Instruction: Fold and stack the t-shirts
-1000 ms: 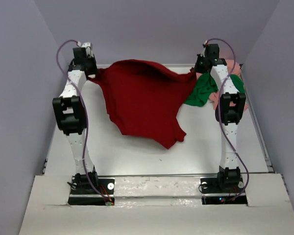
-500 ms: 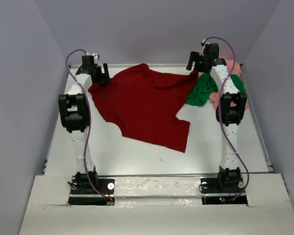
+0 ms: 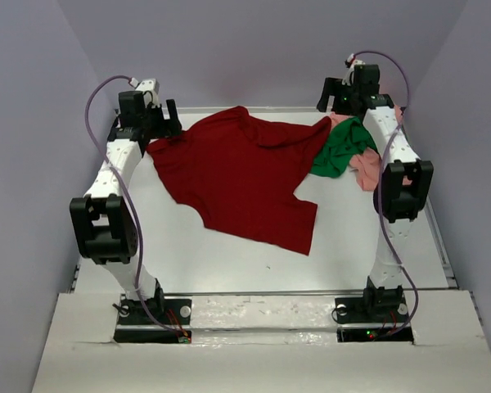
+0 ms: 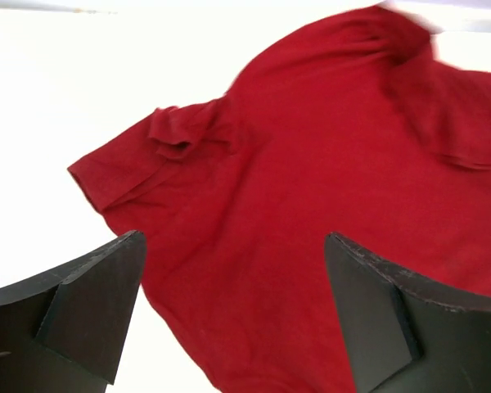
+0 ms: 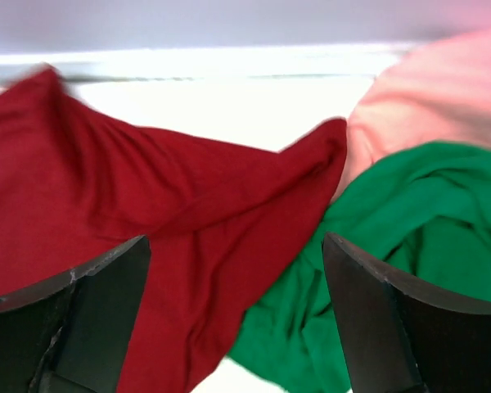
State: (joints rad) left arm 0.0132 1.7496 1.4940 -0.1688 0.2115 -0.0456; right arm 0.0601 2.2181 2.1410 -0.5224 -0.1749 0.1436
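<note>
The dark red t-shirt (image 3: pixel 241 176) lies spread on the white table (image 3: pixel 229 262), its right corner overlapping the crumpled bright green t-shirt (image 3: pixel 342 147). The pale salmon pink t-shirt (image 3: pixel 367 166) peeks out beside and behind the green one. My left gripper (image 3: pixel 168 121) hovers open above the red shirt's left sleeve (image 4: pixel 159 139), nothing between its fingers (image 4: pixel 94 303). At the far right my right gripper (image 3: pixel 331 92) is open above the red shirt's corner (image 5: pixel 311 160) and the green cloth (image 5: pixel 393 246), with pink cloth (image 5: pixel 425 98) behind.
Pale walls enclose the table on three sides. A raised rim (image 3: pixel 434 221) runs along the table's right edge, and a white board (image 3: pixel 262 336) at the near edge carries both arm bases.
Both grippers opened and let go of the red shirt, which dropped from hanging to lying spread on the table. Both arms then pulled up and outward.
</note>
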